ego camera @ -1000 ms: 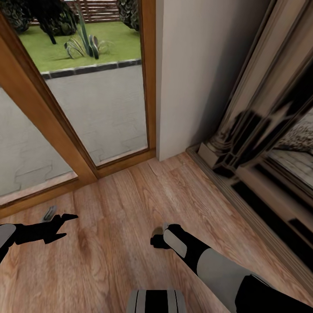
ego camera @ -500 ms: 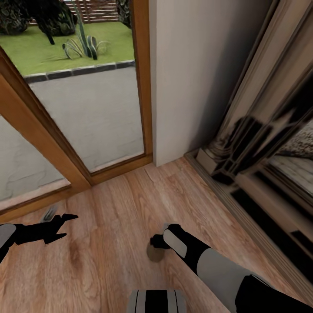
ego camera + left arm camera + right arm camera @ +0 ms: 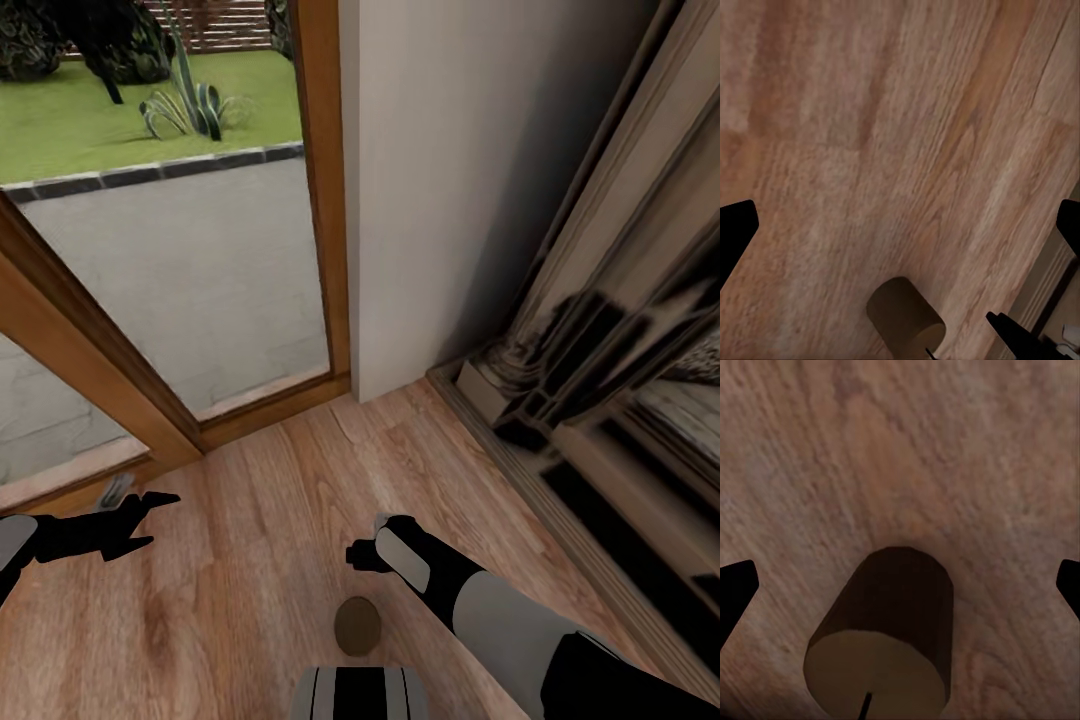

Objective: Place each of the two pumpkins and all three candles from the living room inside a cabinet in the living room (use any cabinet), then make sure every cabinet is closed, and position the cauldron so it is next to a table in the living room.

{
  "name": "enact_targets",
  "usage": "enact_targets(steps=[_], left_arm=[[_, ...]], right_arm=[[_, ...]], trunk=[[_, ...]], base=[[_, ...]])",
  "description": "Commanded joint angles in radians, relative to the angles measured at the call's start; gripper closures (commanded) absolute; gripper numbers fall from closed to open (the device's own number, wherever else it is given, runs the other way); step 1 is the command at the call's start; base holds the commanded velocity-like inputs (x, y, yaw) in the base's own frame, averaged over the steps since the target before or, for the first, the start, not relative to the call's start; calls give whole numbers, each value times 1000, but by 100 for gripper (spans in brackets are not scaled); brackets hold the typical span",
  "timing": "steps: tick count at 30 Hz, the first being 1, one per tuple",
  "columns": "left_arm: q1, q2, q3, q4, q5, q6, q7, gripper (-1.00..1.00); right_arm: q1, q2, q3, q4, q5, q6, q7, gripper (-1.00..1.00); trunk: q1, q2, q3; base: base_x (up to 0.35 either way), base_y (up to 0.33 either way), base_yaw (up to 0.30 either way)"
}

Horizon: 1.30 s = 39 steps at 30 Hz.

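One candle (image 3: pixel 357 625) upright on wood floor (image 3: pixel 260 500), below spread-jawed empty right gripper (image 3: pixel 362 553) | left gripper (image 3: pixel 150 518) parted, empty | risk: off-centre descent topples it, rolls away

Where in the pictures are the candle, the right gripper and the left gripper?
candle (image 3: pixel 881 649): right wrist view, on its dark side wall.
right gripper (image 3: pixel 362 556): head view, at the lower middle.
left gripper (image 3: pixel 158 518): head view, at the lower left.
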State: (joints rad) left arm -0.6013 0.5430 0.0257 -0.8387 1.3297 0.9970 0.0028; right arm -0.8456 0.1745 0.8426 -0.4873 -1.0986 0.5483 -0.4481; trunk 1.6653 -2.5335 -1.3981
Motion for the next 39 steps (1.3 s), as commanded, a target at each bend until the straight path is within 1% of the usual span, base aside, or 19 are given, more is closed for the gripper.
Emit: enact_targets(steps=[1, 15, 31, 39], left_arm=[[0, 0, 2, 0, 0, 5, 0, -100], [0, 0, 2, 1, 0, 5, 0, -100], [0, 0, 2, 1, 0, 5, 1, -100], [0, 0, 2, 1, 0, 5, 0, -100]], right_arm=[[-1, 0, 5, -1, -7, 1, -7, -100], [-1, 0, 5, -1, -7, 1, -7, -100], [-1, 0, 5, -1, -7, 1, -7, -100], [-1, 0, 5, -2, -7, 1, -6, -100]], trunk=[[0, 0, -1], [0, 0, -1], [0, 0, -1], [0, 0, -1]], base=[[19, 0, 0], [15, 5, 0], [-124, 52, 0], [-20, 5, 0]])
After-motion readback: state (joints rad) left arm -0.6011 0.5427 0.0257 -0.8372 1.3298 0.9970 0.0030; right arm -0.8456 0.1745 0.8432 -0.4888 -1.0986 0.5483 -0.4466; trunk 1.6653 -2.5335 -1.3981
